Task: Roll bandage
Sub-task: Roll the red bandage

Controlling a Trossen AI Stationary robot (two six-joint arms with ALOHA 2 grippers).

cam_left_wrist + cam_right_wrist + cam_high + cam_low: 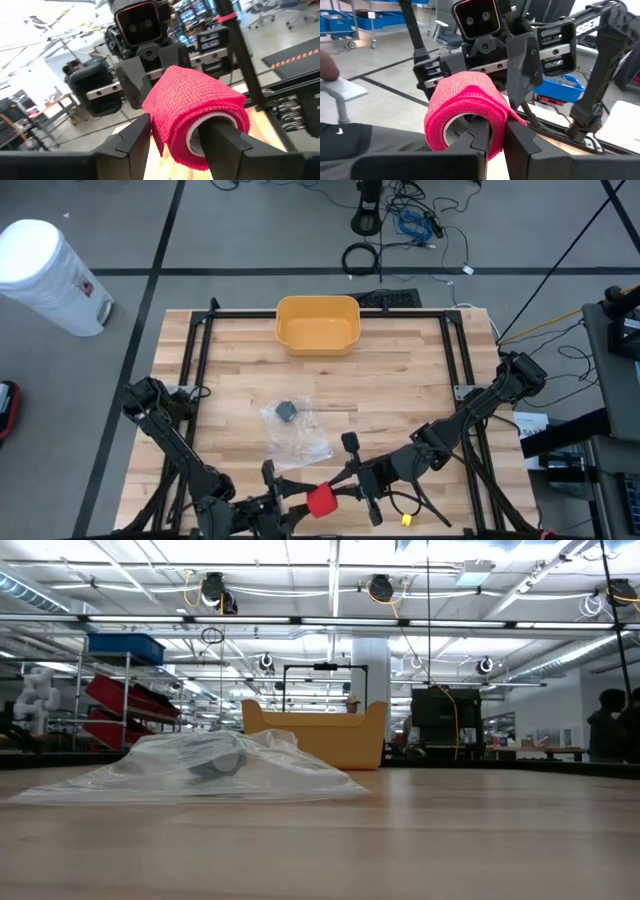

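A red bandage roll (322, 500) with a white core (196, 136) hangs in the air over the table's near edge, between my two grippers. My right gripper (498, 140) comes from the right and is shut on the roll. My left gripper (175, 145) comes from the left and stands open at the roll's other end. One of its fingers (131, 144) is beside the roll's outer side. The other (225, 147) is in front of the core's mouth. Neither gripper shows in the low view. My right gripper pinches the roll's wall (496, 117) at one end, with one finger (472, 142) in the core's opening and the other (522, 142) outside. The fingers reach in level, along the roll's axis. The roll is lifted clear of the table. My left gripper: I cannot tell whether its fingers touch the roll.
A clear plastic bag (295, 430) with a small grey thing inside lies mid-table; the low view shows it as a flat heap (200, 768). A yellow bin (318, 323) stands at the far edge. Black frame rails (200, 350) run along the table's sides.
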